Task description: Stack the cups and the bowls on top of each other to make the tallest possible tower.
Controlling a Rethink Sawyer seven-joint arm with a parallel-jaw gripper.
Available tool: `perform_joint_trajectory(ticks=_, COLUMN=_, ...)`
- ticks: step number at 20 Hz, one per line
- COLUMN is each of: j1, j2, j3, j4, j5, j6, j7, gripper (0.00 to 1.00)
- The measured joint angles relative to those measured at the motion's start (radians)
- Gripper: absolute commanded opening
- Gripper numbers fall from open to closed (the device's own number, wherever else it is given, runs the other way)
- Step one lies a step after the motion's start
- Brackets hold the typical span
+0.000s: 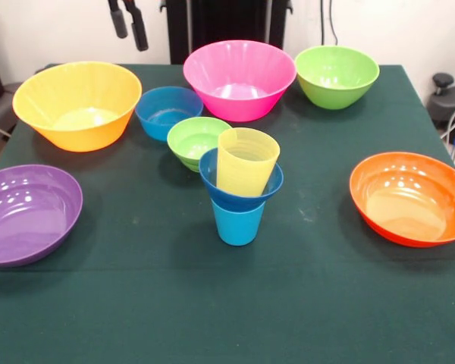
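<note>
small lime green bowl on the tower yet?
No. The small lime green plastic bowl sits on the table behind the tower, whose top piece is the translucent yellow cup.

Bright even light, glossy bowl glare

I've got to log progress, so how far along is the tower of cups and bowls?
Done: the blue cup carries the dark blue bowl, with the yellow cup standing in it. In hand: nothing; the gripper hangs open and empty at the back. Left: the small green bowl and light blue bowl sit unstacked on the table.
</note>
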Motion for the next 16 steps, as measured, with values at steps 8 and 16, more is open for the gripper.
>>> perform_joint_trajectory(ticks=8, j1=-0.056, j2=-0.024, j3=0.068, j4=0.157, j5=-0.072, j6=-0.079, j7=0.0, gripper=1.0)
perform_joint_trajectory(ticks=16, j1=0.022, j2=0.013, j3=0.083, j4=0.221, j5=-0.196, j6=-0.167, j7=0.0, gripper=1.0)
